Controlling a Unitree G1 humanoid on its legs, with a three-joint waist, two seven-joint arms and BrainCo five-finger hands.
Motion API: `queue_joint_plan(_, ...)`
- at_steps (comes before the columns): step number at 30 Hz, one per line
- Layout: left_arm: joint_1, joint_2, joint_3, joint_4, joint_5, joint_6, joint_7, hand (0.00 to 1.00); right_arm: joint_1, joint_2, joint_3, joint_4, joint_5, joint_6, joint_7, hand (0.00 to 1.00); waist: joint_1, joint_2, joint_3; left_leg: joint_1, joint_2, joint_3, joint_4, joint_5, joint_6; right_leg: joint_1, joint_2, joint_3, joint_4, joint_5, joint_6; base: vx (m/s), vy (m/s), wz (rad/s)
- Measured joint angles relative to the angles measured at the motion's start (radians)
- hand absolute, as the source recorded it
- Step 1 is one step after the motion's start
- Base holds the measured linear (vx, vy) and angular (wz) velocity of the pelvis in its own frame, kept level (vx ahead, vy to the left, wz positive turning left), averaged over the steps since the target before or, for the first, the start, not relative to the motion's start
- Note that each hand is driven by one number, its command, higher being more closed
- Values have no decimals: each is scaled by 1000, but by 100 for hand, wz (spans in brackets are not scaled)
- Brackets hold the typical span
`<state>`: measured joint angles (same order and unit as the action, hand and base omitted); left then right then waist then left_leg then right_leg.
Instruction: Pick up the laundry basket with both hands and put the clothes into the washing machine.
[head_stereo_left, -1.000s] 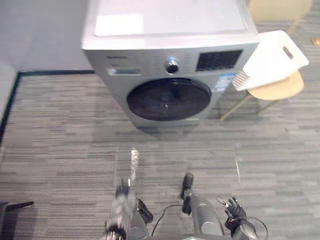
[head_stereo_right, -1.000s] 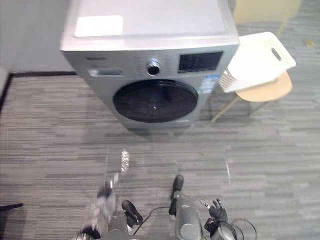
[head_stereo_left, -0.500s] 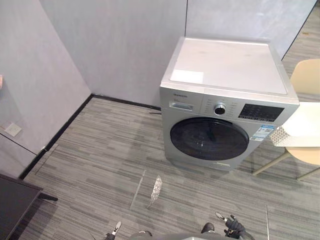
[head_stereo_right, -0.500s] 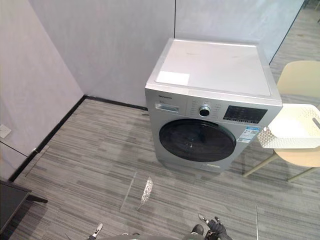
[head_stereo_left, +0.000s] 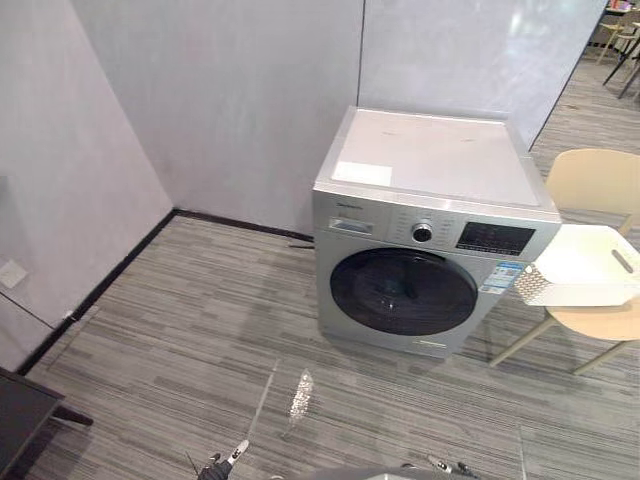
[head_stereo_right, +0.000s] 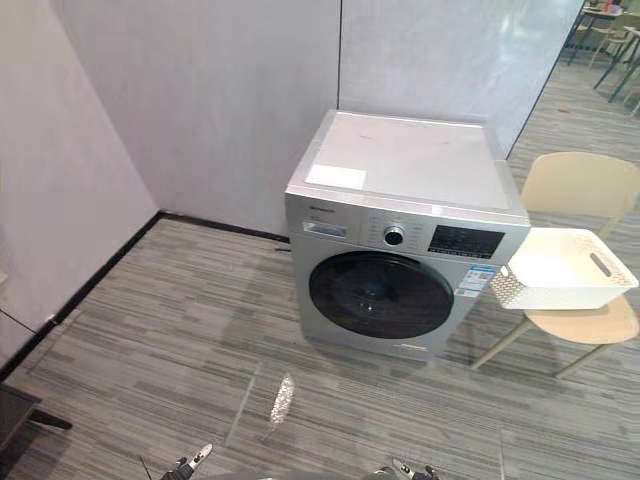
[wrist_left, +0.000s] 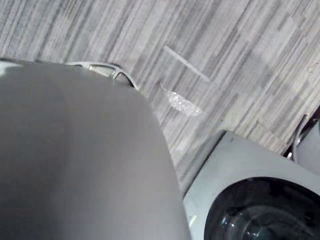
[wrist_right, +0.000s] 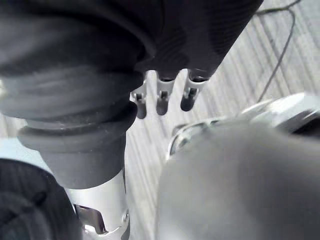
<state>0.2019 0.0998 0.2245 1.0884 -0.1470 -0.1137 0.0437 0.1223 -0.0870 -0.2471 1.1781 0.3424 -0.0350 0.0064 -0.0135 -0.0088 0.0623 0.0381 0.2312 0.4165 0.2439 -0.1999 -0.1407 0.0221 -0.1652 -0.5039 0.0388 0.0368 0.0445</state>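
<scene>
Lifting over the last second, the head camera has gone from looking down at the floor just in front of the washing machine (head_stereo_left: 430, 240) to taking in the whole machine and the wall behind it. The whole picture has shifted, so this is the view moving, not the things. The machine's round door (head_stereo_left: 403, 291) is closed. The white laundry basket (head_stereo_left: 580, 265) rests on the seat of a pale chair (head_stereo_left: 592, 182) just to the right of the machine, apart from both hands. No clothes can be seen in it. The left hand (head_stereo_left: 218, 467) and the right hand (wrist_right: 165, 40) hang low at the near edge of the head views, well apart from the basket. The right hand's fingers (wrist_right: 161, 101) hang released, grasping nothing; whether the left hand is released or clenched I cannot tell. With basket, chair and door all in sight at once, the robot looks better placed to judge a two-handed reach for the basket
</scene>
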Motion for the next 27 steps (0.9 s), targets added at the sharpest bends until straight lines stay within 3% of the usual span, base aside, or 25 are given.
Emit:
queue_joint_plan(2,31,-5,57,-1,-12,2,-1,0,1,-4,1,8,0,0,0,0,6,5,-2,-13,77,16,86,-26,-6,11,60,21,-15,-12,-15,87,-177,-52)
queue_joint_plan(3,38,-17,92,2,-42,12,0,0,-6,-9,-3,15,0,-2,-2,0,25,3,2,-78,120,-26,236,-3,13,10,89,41,-21,-14,-15,134,-186,-46)
queue_joint_plan(5,33,-34,119,-1,-97,21,-4,0,-23,-37,-27,28,0,2,-3,0,36,1,7,-195,130,-113,407,99,30,27,88,39,-52,-10,-18,129,-195,-9)
queue_joint_plan(6,21,-50,142,-3,-123,19,-3,0,-49,-56,-55,30,-1,1,-4,0,49,3,29,-236,113,-155,481,124,22,49,68,33,-65,-10,-18,112,-40,19)
queue_joint_plan(8,14,-95,155,-15,-139,17,-1,0,-96,-100,-98,23,-12,-3,-12,0,64,39,56,-275,42,-176,461,106,23,60,38,29,-72,-14,-9,82,35,11)
queue_joint_plan(9,15,-108,151,-18,-149,17,-1,0,-131,-108,-103,19,-21,-10,-19,0,64,62,66,-279,0,-143,363,102,30,60,20,27,-77,-12,3,56,48,2)
queue_joint_plan(11,21,-109,157,-17,-155,18,1,0,-169,-91,-97,0,-22,-14,-23,0,58,74,68,-267,-32,-53,144,112,39,63,9,8,-89,-14,25,146,78,21)
queue_joint_plan(13,17,-116,160,-14,-147,21,1,0,-174,-60,-89,-28,-22,-21,-24,0,58,81,65,-239,-50,10,-58,177,63,74,14,-20,-93,-23,53,247,105,34)
queue_joint_plan(14,12,-124,163,-2,-142,22,-1,0,-174,-48,-83,-24,-22,-22,-25,0,64,85,63,-224,-57,-1,-98,251,137,85,21,-22,-89,-30,69,284,129,22)
queue_joint_plan(15,4,-104,171,6,-128,22,2,0,-172,-20,-53,-24,-22,-23,-26,0,72,53,65,-194,-87,3,-96,235,153,117,-11,-25,-79,-39,88,288,132,17)
queue_joint_plan(19,-30,-61,155,12,-112,23,3,0,-153,28,19,-23,-40,-24,-20,0,82,-22,46,-141,-169,-3,-103,185,173,177,-84,-69,-55,-68,128,284,74,27)
queue_joint_plan(20,-35,-58,145,11,-109,23,3,0,-153,28,24,-23,-42,-24,-17,0,82,-22,45,-127,-180,-7,-107,178,177,188,-93,-73,-46,-68,128,299,93,20)
queue_joint_plan(23,-39,-58,79,11,-96,22,8,0,-145,20,39,-23,-71,-22,-3,0,80,14,26,-59,-211,-50,-151,151,187,169,-157,-77,154,-75,117,193,125,37)
queue_joint_plan(24,-43,-58,37,1,-96,20,8,0,-125,17,40,-22,-78,-20,-3,0,80,26,17,-37,-222,-76,-159,145,196,135,-201,-75,301,-75,113,173,157,76)
queue_joint_plan(25,-48,-56,10,-2,-97,18,10,0,-115,20,43,-22,-79,-17,-2,0,78,20,18,-25,-238,-112,-158,134,206,109,-241,-66,421,-67,102,174,154,99)
queue_joint_plan(26,-51,-47,-4,-17,-97,17,11,0,-116,19,51,-23,-79,-14,-2,0,75,5,18,-17,-256,-144,-155,128,213,77,-279,-38,533,-44,69,195,123,123)
queue_joint_plan(27,-59,-30,-28,-25,-95,16,15,0,-118,20,62,-23,-79,-13,-1,0,68,-6,19,-7,-274,-203,-149,120,225,41,-295,39,653,11,13,251,64,164)
